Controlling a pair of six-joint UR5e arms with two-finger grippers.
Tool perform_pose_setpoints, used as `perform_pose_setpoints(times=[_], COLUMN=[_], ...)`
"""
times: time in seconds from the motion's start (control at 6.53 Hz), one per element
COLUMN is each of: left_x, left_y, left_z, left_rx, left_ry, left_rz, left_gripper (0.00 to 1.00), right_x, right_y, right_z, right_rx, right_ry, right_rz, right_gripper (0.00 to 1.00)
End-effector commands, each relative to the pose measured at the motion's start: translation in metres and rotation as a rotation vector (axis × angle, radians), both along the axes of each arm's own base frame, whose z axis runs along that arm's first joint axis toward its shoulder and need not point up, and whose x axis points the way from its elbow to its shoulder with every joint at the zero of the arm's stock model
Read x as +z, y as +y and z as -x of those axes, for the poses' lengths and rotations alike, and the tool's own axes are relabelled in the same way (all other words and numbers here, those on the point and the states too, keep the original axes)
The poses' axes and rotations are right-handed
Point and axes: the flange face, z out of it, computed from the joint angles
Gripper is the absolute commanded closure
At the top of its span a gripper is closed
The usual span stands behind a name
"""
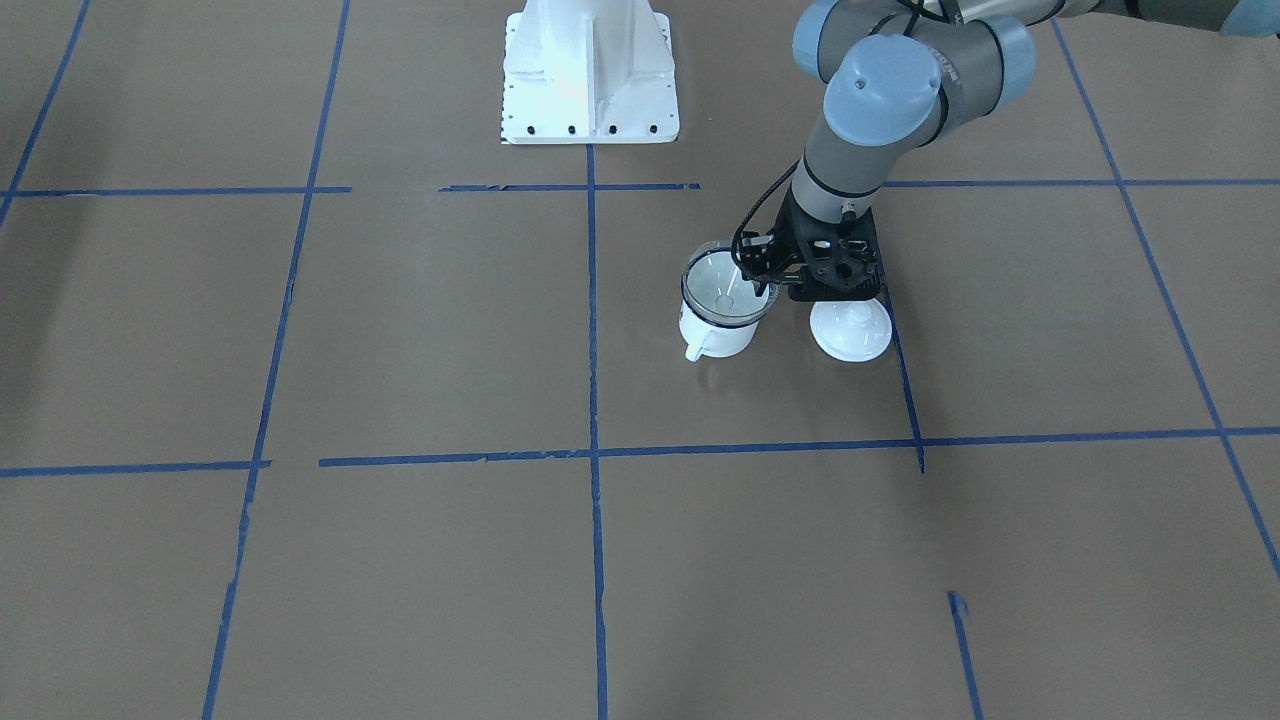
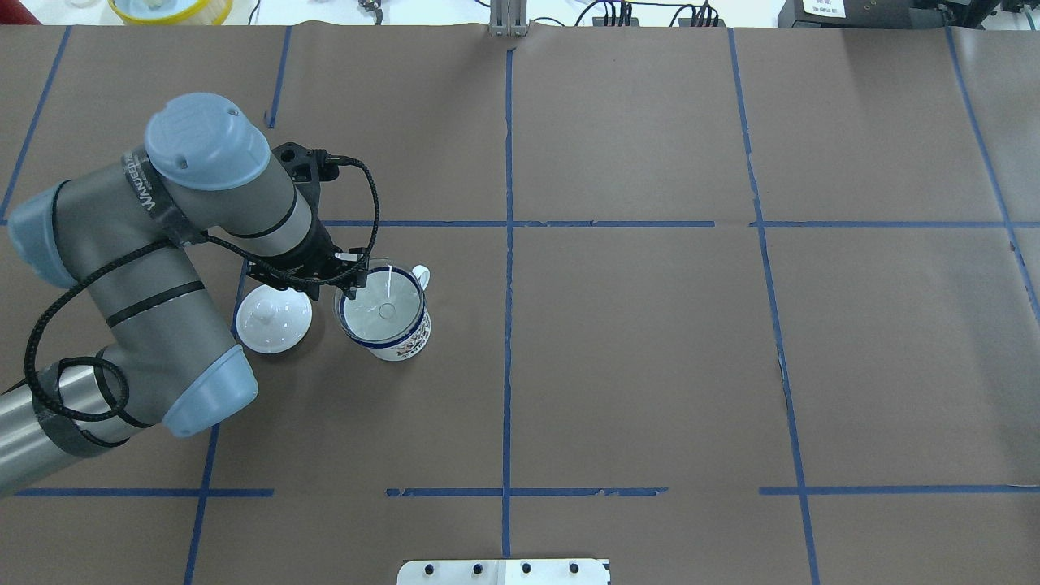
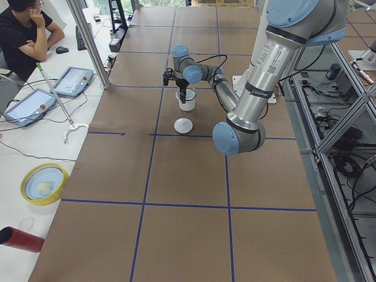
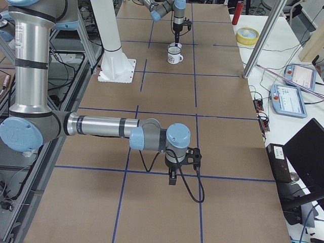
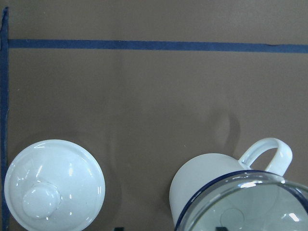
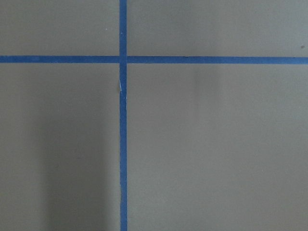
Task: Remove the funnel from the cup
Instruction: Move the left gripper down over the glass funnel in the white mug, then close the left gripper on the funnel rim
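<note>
Table point(image 2: 650, 366): brown paper, blue tape grid. Left arm point(image 2: 162, 244) reaches in from the overhead view's left edge. Right arm point(image 4: 101, 125) lies low over bare paper in the lower middle of the exterior right view, well apart from the work. Its right gripper point(image 4: 172, 178) shows only in that view, so how far it is open cannot be told. Cup point(image 2: 404, 345) stands upright, left of centre in the overhead view, handle toward the frame's top. Lid point(image 2: 274, 318) lies just beside it on the left, apart. Funnel point(image 2: 382, 313) sits seated in the cup, cone standing proud of the blue rim. Left gripper point(image 2: 355, 283) hangs at the funnel's left edge, jaws parted and holding nothing. They appear to straddle the rim, but contact cannot be told. Judgement: the funnel is light, stiff, smooth and likely slippery, possibly brittle. Best hold is the thin cone wall at the rim, pinched gently and lifted straight up.
</note>
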Motion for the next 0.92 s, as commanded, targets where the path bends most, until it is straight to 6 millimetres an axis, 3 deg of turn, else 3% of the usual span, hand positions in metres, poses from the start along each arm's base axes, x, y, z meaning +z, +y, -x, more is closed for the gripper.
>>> perform_pose_setpoints(times=[0.0, 0.15, 0.61, 0.77], left_x=[0.0000, -0.0016, -0.0048, -0.0067], left_y=[0.0005, 0.0021, 0.0080, 0.0101], left_z=[-0.0008, -0.0021, -0.0053, -0.0057], left_rx=[-0.002, 0.001, 0.011, 0.015], left_ry=[0.000, 0.003, 0.009, 0.013], left_rz=[0.004, 0.004, 0.000, -0.004], left_gripper=[0.74, 0.80, 0.81, 0.93], right_x=[-0.0004, -0.0004, 0.0004, 0.0004], right_y=[-0.0001, -0.0001, 0.0001, 0.0001], right_z=[0.0000, 0.0000, 0.0000, 0.0000], right_rx=[0.000, 0.000, 0.000, 0.000], right_ry=[0.000, 0.000, 0.000, 0.000], right_rz=[-0.001, -0.001, 0.001, 0.001], right_gripper=[0.00, 0.00, 0.00, 0.00])
